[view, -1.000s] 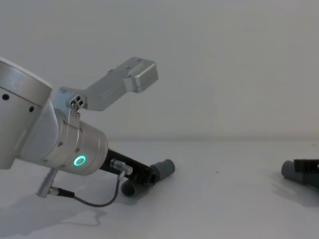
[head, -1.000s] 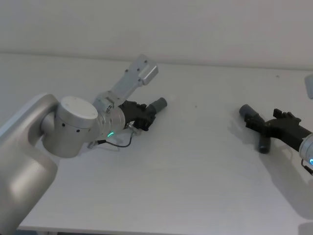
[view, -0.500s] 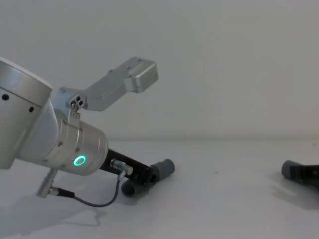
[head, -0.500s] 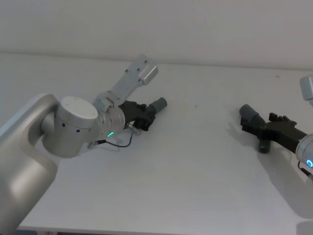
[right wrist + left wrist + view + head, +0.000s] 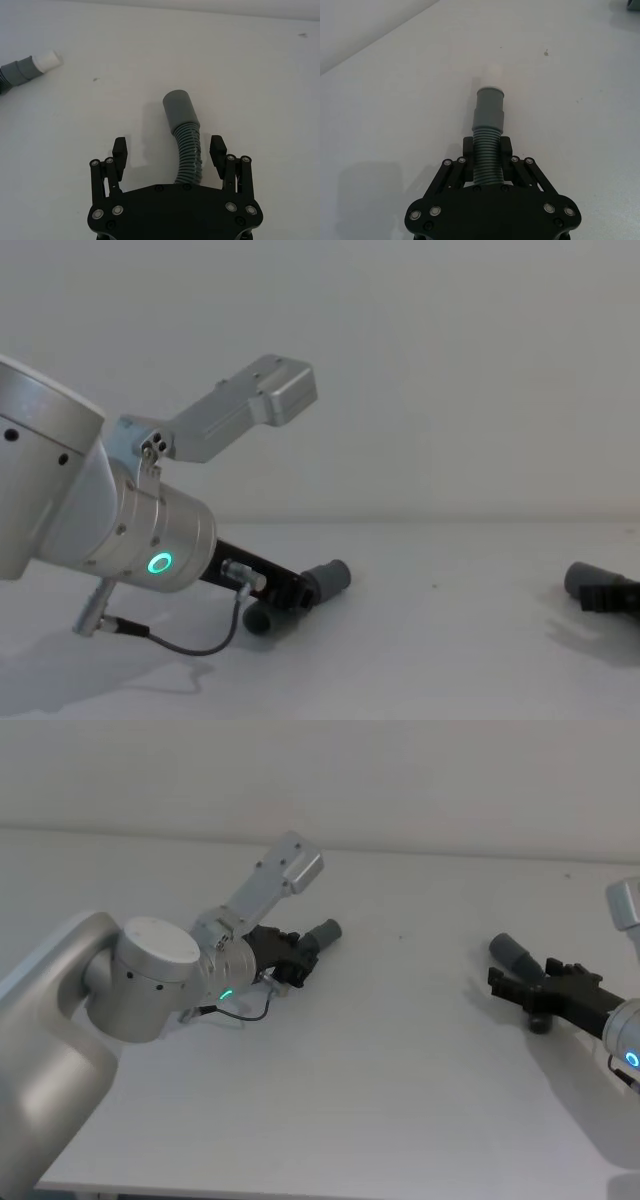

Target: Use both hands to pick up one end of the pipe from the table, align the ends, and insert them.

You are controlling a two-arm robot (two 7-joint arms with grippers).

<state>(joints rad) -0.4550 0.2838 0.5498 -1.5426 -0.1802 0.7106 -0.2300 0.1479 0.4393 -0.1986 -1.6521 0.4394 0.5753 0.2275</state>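
Left hand [image 5: 487, 149]: clamped on the ribbed part of the left pipe piece [image 5: 488, 112], a finger on each side; it sits low over the left half of the tabletop [image 5: 400, 1060].
Left pipe piece: held lengthwise between the fingers, with its smooth grey cuff jutting out past the fingertips. A small white tip [image 5: 492, 80] caps the cuff. From the chest the cuff end is tilted upward and toward the middle of the tabletop. Whether the piece is clear of the surface cannot be told.
Left arm [image 5: 110, 520]: thick and silver, with a green ring light [image 5: 160, 562] lit near the wrist and a thin dark cable [image 5: 190, 645] looping under it.
Right hand [image 5: 168, 149]: fingers apart, straddling the right pipe piece [image 5: 186, 135] without gripping it; it is low at the right side of the tabletop.
Right pipe piece: lying on the tabletop, gently curved. Its ribbed part runs between the spread fingers, nearer one finger than the other, with a gap on both sides. Its wider grey cuff [image 5: 180, 110] points away from the hand.
Separation: the two pieces are well apart, with bare tabletop between them.
Cuffs: not joined, and not in line with each other.
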